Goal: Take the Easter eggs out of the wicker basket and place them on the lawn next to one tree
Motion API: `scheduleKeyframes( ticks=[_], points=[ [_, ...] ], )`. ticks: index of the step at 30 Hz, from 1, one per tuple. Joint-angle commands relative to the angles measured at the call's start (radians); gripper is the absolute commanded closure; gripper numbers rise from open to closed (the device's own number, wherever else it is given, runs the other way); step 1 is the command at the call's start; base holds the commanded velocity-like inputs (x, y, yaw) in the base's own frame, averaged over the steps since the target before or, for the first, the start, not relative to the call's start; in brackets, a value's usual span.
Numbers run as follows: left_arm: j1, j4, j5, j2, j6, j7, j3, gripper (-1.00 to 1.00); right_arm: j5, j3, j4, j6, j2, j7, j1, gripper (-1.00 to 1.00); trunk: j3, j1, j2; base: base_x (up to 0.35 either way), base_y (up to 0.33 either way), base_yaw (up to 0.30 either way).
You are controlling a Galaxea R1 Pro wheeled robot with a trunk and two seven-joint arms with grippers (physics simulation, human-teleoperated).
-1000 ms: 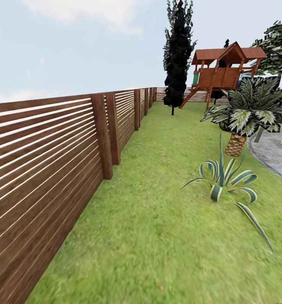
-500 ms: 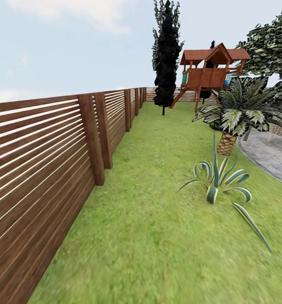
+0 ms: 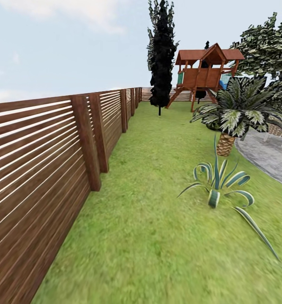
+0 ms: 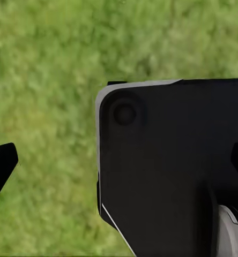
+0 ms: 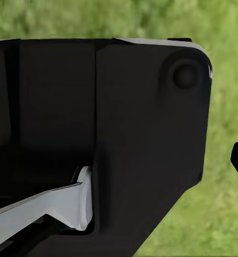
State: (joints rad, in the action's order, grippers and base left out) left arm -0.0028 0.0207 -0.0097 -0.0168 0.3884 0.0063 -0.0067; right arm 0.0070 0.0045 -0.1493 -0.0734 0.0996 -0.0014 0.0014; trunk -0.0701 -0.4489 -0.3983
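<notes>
The lawn (image 3: 157, 219) is seen in the head view as a long strip of short green grass running away from the camera, and no eggs or basket are seen on it. It is bordered on the left by a brown horizontal-slat wooden fence (image 3: 43, 152) that recedes toward the far end of the garden. A spiky striped agave-like plant (image 3: 219, 185) is rooted in the grass to the right of centre, and a short palm (image 3: 238, 114) stands just behind it, near the edge of a grey paved patio (image 3: 267, 158). At the far end an all-black tree (image 3: 162, 55) with a thin trunk is noted, with a wooden playhouse (image 3: 206, 71) beside it on the right. Speckled dark foliage of a tree (image 3: 269, 48) is seen at the upper right; its trunk is hidden. In both wrist views grass is recorded behind a large black housing (image 4: 172, 166) (image 5: 108, 139). The jaws of both grippers are spread.
</notes>
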Motion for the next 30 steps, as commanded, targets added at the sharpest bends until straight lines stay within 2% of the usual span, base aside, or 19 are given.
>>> scheduleKeyframes(
  ticks=[1,13,21,30],
  points=[
    [0.0,0.0,-0.001,0.0,0.003,0.0,-0.001,-1.0,0.001,0.0,-0.001,-0.002,0.0,0.0,0.0,-1.0,-0.002,-0.001,-0.002,0.309,0.136,-0.003],
    [0.0,0.0,-0.001,0.0,0.002,0.001,-0.001,-1.0,0.001,0.0,-0.001,-0.002,0.0,0.0,0.0,-1.0,-0.002,-0.001,-0.002,0.298,0.171,-0.116],
    [0.0,0.0,-0.001,0.0,0.003,0.001,-0.001,-1.0,0.001,0.0,-0.001,-0.002,0.0,0.0,0.0,-1.0,-0.002,-0.001,-0.002,0.27,0.225,-0.039],
    [0.0,0.0,-0.001,0.0,0.002,0.001,-0.001,-1.0,0.001,0.0,-0.001,-0.002,0.0,0.0,0.0,-1.0,-0.002,-0.001,-0.002,0.268,0.222,-0.153]
  ],
)
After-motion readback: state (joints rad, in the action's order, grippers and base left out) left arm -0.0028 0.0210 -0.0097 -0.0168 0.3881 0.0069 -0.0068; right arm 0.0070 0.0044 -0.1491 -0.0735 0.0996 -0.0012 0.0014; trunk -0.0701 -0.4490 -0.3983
